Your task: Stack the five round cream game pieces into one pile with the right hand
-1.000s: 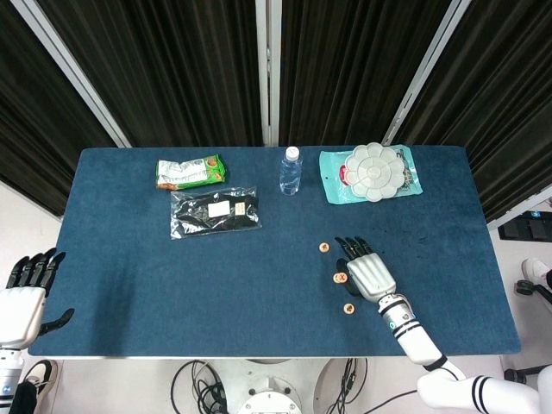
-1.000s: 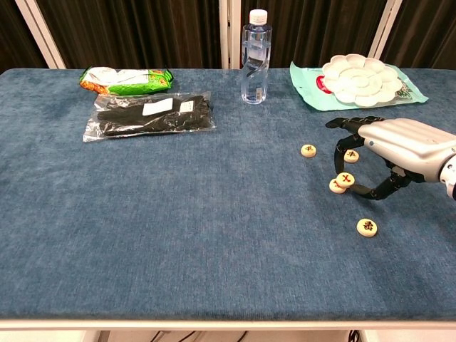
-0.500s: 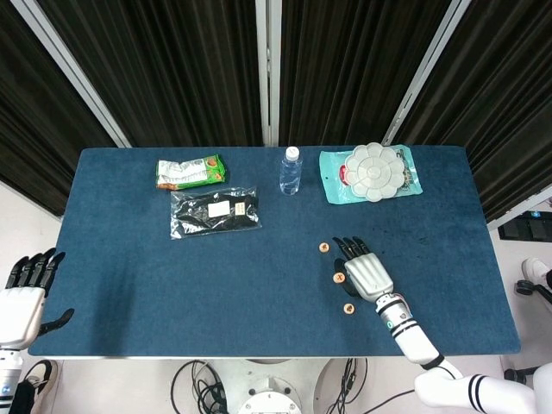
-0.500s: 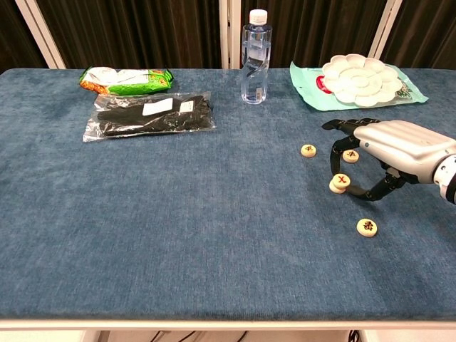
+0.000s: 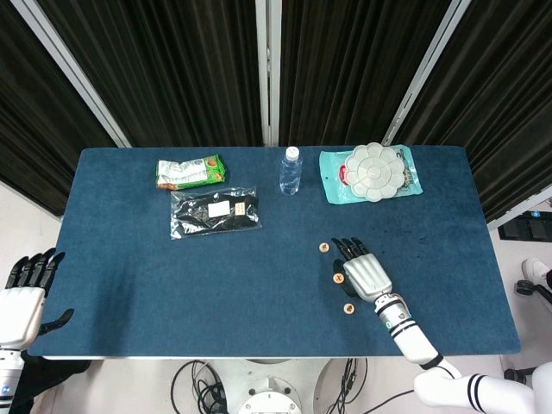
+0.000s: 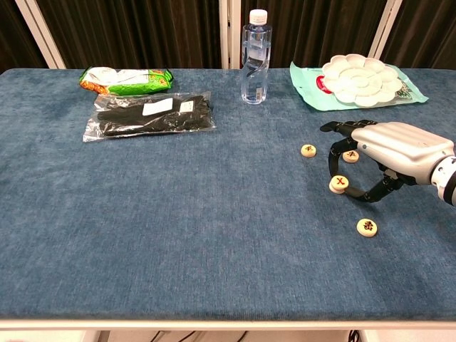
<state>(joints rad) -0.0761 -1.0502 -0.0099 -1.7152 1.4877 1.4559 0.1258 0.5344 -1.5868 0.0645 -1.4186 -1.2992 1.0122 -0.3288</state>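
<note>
Several round cream pieces lie on the blue table (image 6: 178, 235). One piece (image 6: 308, 150) sits alone, and another piece (image 6: 350, 156) lies under my right hand (image 6: 390, 148). The red-marked piece (image 6: 339, 184) rests on top of a further piece as a low pile, with a fingertip and the thumb of that hand still against its sides. A last piece (image 6: 366, 227) lies nearer the front edge. In the head view the right hand (image 5: 366, 274) hides part of the group; the pile (image 5: 338, 279) shows at its left. My left hand (image 5: 26, 297) hangs beside the table, fingers apart, holding nothing.
A water bottle (image 6: 254, 57) stands at the back centre. A white flower-shaped palette (image 6: 360, 78) rests on a teal pouch at the back right. A green snack bag (image 6: 125, 78) and a black packet (image 6: 153, 114) lie at the back left.
The right hand lowered the red-marked piece, which was tilted on the edge of another piece, until it sits flat on it. The hand shifted slightly left. The left hand stayed still.
</note>
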